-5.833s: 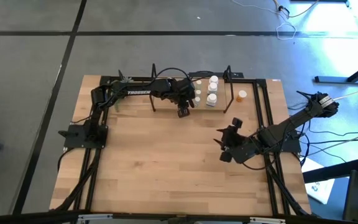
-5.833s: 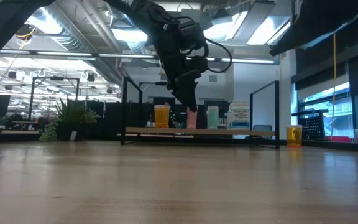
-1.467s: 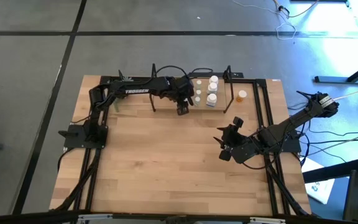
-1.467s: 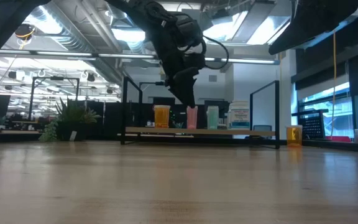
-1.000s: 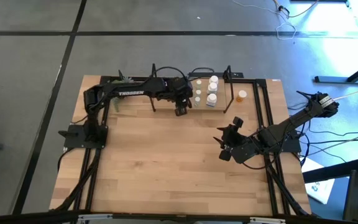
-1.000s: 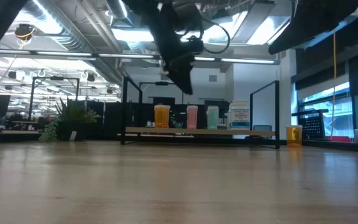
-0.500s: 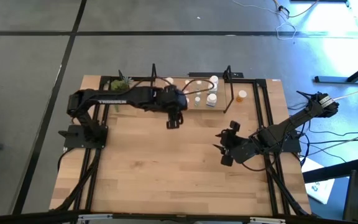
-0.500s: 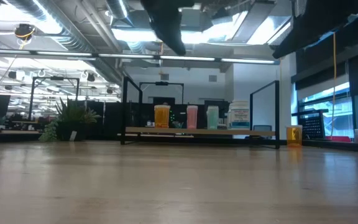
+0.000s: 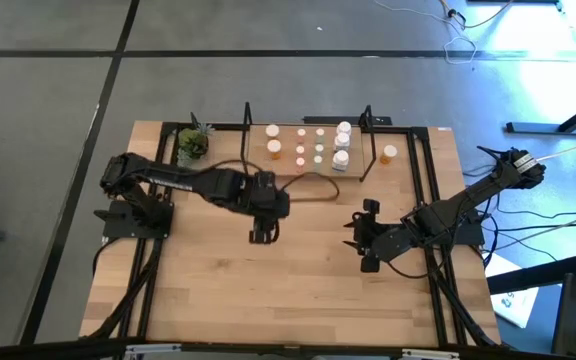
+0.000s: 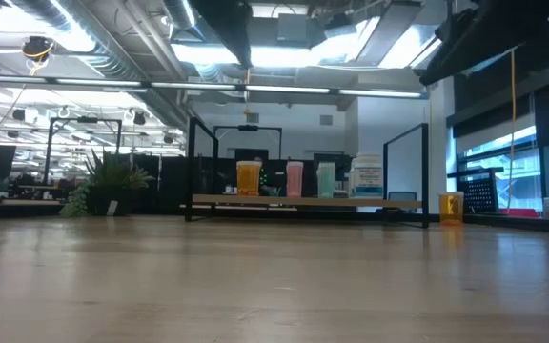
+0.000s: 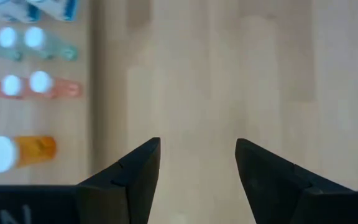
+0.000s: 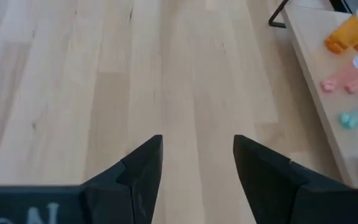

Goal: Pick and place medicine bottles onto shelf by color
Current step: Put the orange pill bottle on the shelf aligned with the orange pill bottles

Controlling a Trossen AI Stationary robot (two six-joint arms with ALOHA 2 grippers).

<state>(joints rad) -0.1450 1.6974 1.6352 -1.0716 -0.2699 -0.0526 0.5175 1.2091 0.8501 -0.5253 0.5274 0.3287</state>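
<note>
While the shelf point(image 9: 308, 150) holds bottles point(image 9: 340, 158), the left claw point(image 9: 260, 236) hangs open, empty, well apart.

Bottles point(image 10: 294, 179) orange, pink, pale green, white-capped; shelf point(image 10: 303, 201) light wood, black frames.

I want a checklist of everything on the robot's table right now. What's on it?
Surface: wooden table, bare in the front half.
Job's things: shelf along the far edge, holding orange, pink, green and white bottles; one orange bottle stands on the table outside its right end.
Clutter: small potted plant at the far left.
Grippers: left gripper open, empty, over mid-table; right gripper open, empty, toward the right.
Cables: black cable trailing from the left arm.
Surroundings: grey floor; workshop room behind.
</note>
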